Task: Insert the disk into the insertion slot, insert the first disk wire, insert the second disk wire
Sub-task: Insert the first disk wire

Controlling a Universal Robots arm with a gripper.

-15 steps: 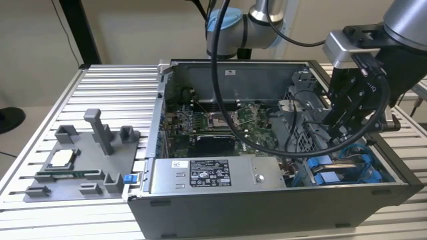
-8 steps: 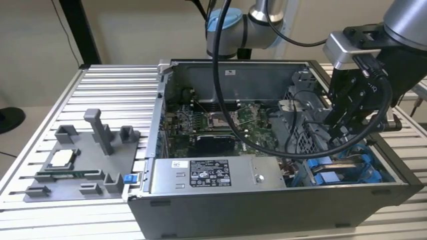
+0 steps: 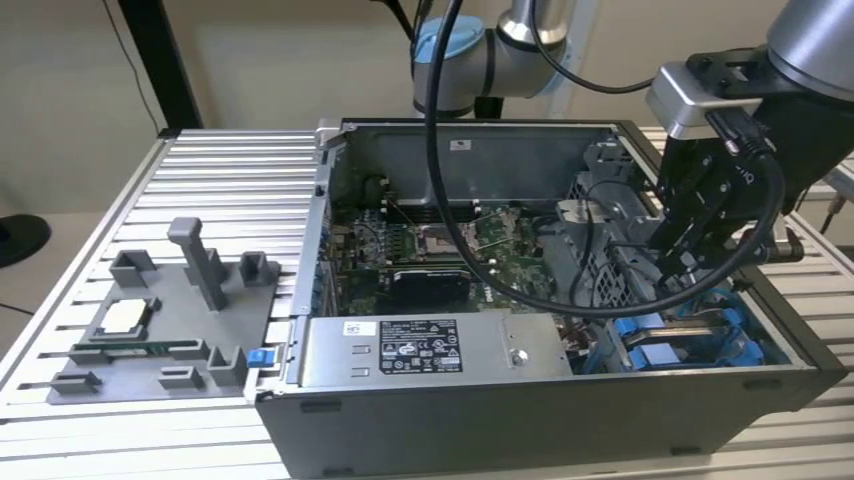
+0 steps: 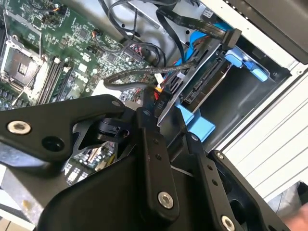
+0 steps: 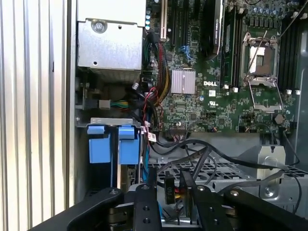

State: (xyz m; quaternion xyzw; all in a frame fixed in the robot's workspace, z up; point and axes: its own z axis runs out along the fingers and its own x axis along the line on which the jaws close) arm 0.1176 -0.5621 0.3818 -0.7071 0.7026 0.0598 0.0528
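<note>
The flat silver-grey disk [image 4: 202, 79], clipped in its bright blue plastic carrier, sits in the drive bay of the open grey metal computer case [image 3: 534, 420]. Two blue carrier handles [image 5: 98, 147] stand side by side there. The black gripper [image 5: 171, 185] is open by one black wire plug [image 5: 169, 192].

Silver arm [image 3: 817, 40], blue caps [image 3: 447, 45], black hand [image 3: 674, 262]

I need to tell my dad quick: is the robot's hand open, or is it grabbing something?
Gripper: open, by a black wire plug, close to the disk.
</note>
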